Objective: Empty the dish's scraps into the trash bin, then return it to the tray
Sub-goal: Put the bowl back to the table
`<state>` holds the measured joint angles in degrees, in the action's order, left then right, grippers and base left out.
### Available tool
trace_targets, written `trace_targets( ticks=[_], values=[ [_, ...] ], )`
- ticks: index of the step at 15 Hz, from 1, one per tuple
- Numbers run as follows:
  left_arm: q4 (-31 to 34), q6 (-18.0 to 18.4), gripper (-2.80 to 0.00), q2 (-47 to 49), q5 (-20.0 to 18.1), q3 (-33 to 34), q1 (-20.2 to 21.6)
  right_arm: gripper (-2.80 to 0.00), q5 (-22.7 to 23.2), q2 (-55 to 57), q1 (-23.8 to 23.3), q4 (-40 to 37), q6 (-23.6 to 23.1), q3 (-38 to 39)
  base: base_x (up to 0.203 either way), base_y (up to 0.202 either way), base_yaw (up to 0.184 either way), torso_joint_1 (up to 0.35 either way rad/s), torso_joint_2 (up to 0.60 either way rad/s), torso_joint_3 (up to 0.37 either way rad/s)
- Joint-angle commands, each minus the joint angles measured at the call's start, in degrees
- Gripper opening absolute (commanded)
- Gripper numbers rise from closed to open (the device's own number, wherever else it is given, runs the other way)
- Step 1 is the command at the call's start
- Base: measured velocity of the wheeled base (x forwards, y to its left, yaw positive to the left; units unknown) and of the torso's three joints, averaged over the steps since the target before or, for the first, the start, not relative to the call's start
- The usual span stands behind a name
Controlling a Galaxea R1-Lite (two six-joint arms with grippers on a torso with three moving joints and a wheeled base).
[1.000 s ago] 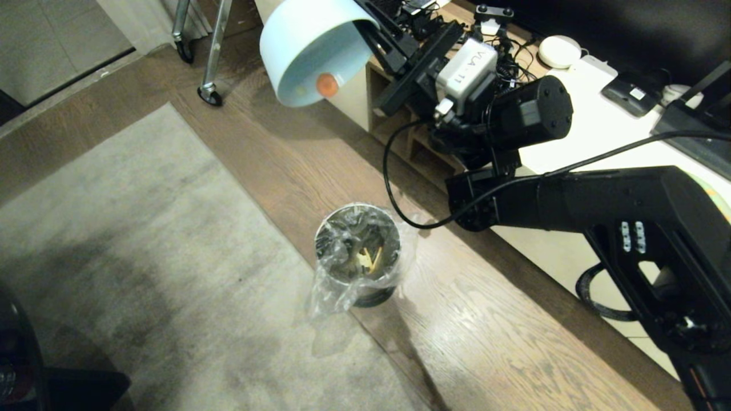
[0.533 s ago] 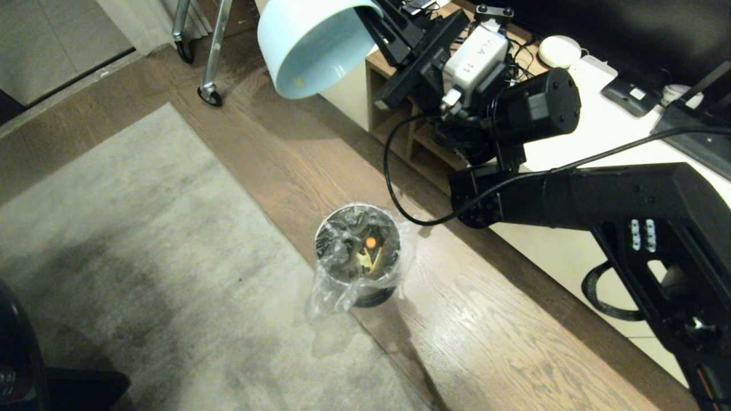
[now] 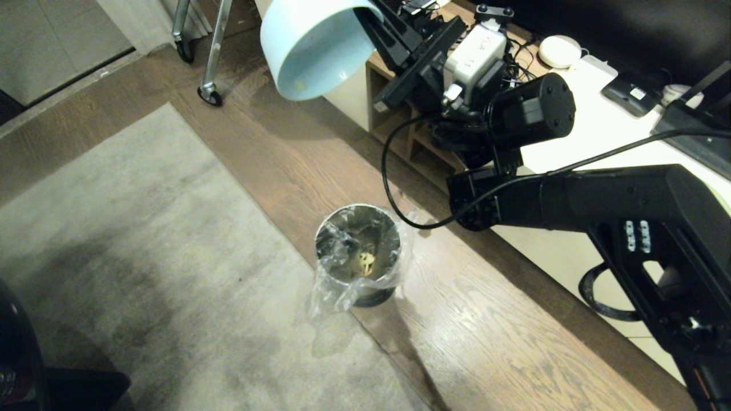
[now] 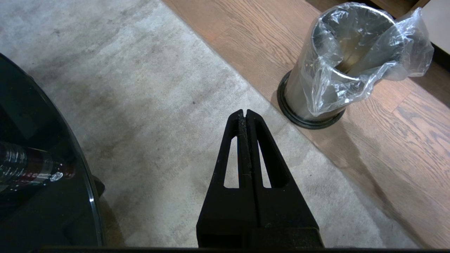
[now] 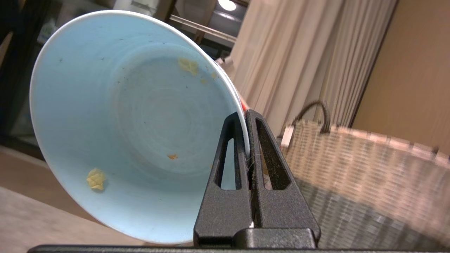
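Note:
My right gripper [image 3: 368, 16] [image 5: 245, 114] is shut on the rim of the pale blue dish [image 3: 311, 48] [image 5: 133, 126], holding it tipped high above the floor with its mouth facing down. Only a few small yellowish crumbs [image 5: 95, 178] cling inside it. On the wooden floor below stands the steel trash bin [image 3: 358, 251] [image 4: 337, 63] with its clear liner, and pale yellowish scraps [image 3: 365, 262] lie at its bottom. My left gripper [image 4: 243, 113] hangs shut and empty over the rug, beside the bin. The tray is out of view.
A grey rug [image 3: 114, 257] covers the floor left of the bin. A white cabinet [image 3: 599, 131] with cables and devices runs along the right. Wheeled stand legs [image 3: 208, 94] are at the back, a woven basket [image 5: 369, 175] is behind the dish, and a dark glass table [image 4: 35, 175] is near my left gripper.
An orange piece slid off the dish's lip and dropped into the bin, where it no longer shows. The right wrist turned slightly; the dish stays tipped.

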<state>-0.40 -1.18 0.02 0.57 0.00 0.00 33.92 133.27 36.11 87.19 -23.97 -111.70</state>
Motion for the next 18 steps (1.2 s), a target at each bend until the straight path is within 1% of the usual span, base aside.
trace_targets(
  ticks=[1, 2, 5, 9, 12, 14, 16, 18],
  values=[
    [-0.04, -0.05, -2.8, -0.02, 0.04, 0.0, 0.0, -2.8, -1.47, -0.37, 0.01, 2.14, 2.54, 1.51, 0.0, 0.0, 0.0, 0.0, 0.0, 0.0],
    [-0.04, -0.05, -2.8, -0.02, 0.04, 0.0, 0.0, -2.8, -2.23, -1.02, 0.01, 1.4, 3.58, 3.1, 0.0, 0.0, 0.0, 0.0, 0.0, 0.0],
    [-0.04, -0.05, -2.8, -0.02, 0.04, 0.0, 0.0, -2.8, -2.6, -3.93, 0.01, -3.4, 4.18, 9.02, 0.0, 0.0, 0.0, 0.0, 0.0, 0.0],
    [-0.04, -0.05, -2.8, -0.02, 0.04, 0.0, 0.0, -2.8, -2.63, -9.29, 0.01, -9.67, 8.01, 21.28, 0.0, 0.0, 0.0, 0.0, 0.0, 0.0],
    [-0.04, -0.05, -2.8, -0.02, 0.04, 0.0, 0.0, -2.8, -2.91, -12.81, -0.04, -13.1, 9.6, 31.41, 0.0, 0.0, 0.0, 0.0, 0.0, 0.0],
    [-0.04, -0.05, -2.8, -0.02, 0.04, 0.0, 0.0, -2.8, -5.45, -13.73, -0.12, -12.68, 10.12, 37.83, 0.0, 0.0, 0.0, 0.0, 0.0, 0.0],
    [-0.04, -0.05, -2.8, -0.02, 0.04, 0.0, 0.0, -2.8, -9.98, -14.73, -0.16, -11.93, 11.03, 44.28, 0.0, 0.0, 0.0, 0.0, 0.0, 0.0],
    [-0.04, -0.05, -2.8, -0.02, 0.04, 0.0, 0.0, -2.8, -14.94, -16.27, -0.45, -11.82, 13.89, 49.69, 0.0, 0.0, 0.0, 0.0, 0.0, 0.0]
  ],
)
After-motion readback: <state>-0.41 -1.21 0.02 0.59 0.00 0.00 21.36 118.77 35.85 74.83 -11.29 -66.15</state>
